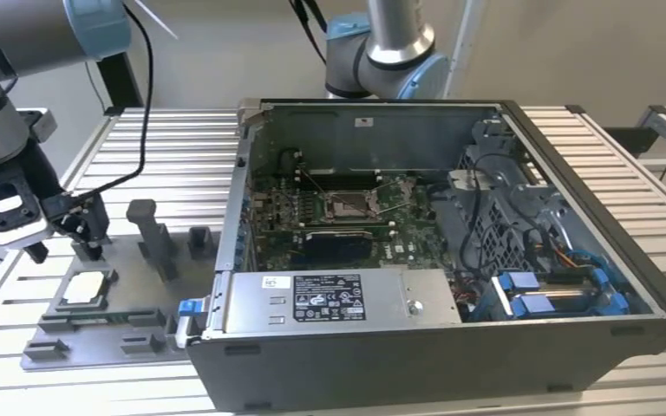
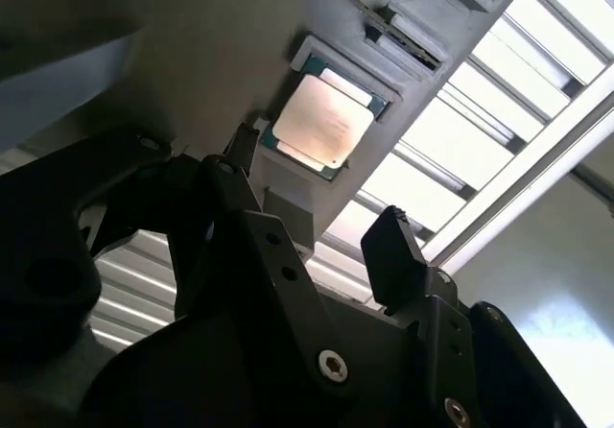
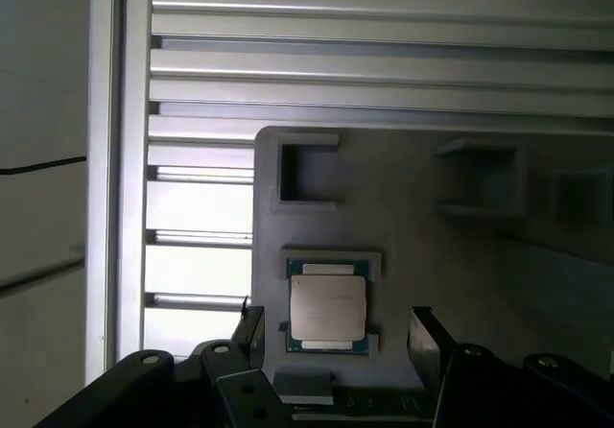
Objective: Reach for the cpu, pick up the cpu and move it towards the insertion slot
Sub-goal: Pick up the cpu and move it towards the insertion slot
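Where the exterior view is read first, the pincer [image 1: 70,247] hangs over the grey fixture [image 1: 101,322] on the slatted tabletop [image 1: 171,139], at that view's left. The cpu [image 1: 84,289] lies flat in its seat just beneath, well apart from the insertion slot [image 1: 350,205] inside the open computer case [image 1: 426,364]. Grey posts [image 1: 153,238] rise from the fixture between the cpu and the case. The near case wall [image 1: 237,217] and the dark cables [image 1: 478,234] beside the slot are judged the chief obstructions on any path across. A blue-capped robot joint [image 1: 380,52] stands behind the case.

In the second wrist view the pincer [image 2: 317,202] is released, its fingers [image 2: 393,246] spread wider than the cpu [image 2: 323,121] and apparently not touching it. The silvery lid looks smooth. The part is judged light, stiff and thin, apt to slip under a weak squeeze, with a delicate underside.

In the first wrist view the cpu [image 3: 327,310] sits between the two fingers of the pincer [image 3: 336,337]. Raised lips of the fixture [image 3: 432,255] close two opposite sides of the seat; the other two sides face the fingers. Hold is best taken on those two free edges, low and square, never on the flat lid.
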Tool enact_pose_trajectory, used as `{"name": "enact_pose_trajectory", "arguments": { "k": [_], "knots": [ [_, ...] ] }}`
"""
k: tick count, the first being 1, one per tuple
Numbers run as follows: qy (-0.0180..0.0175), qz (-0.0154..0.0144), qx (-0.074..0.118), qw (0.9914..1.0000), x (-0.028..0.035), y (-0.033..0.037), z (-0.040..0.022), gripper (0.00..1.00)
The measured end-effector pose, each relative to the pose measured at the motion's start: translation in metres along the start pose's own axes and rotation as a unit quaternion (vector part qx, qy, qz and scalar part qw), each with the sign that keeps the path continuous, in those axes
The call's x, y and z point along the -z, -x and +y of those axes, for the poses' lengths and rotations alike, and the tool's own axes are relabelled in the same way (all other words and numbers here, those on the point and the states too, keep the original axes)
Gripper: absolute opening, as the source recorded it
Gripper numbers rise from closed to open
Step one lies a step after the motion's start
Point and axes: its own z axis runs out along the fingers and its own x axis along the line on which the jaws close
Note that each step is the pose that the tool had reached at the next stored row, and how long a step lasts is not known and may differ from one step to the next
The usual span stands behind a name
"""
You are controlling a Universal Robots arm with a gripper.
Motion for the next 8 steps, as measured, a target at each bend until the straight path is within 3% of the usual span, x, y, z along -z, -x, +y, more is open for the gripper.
{"name": "enact_pose_trajectory", "arguments": {
  "k": [8],
  "knots": [
    [0.0000,0.0000,0.000,1.00000,-0.0144,0.0000,-0.0021,1.00]
  ]
}}
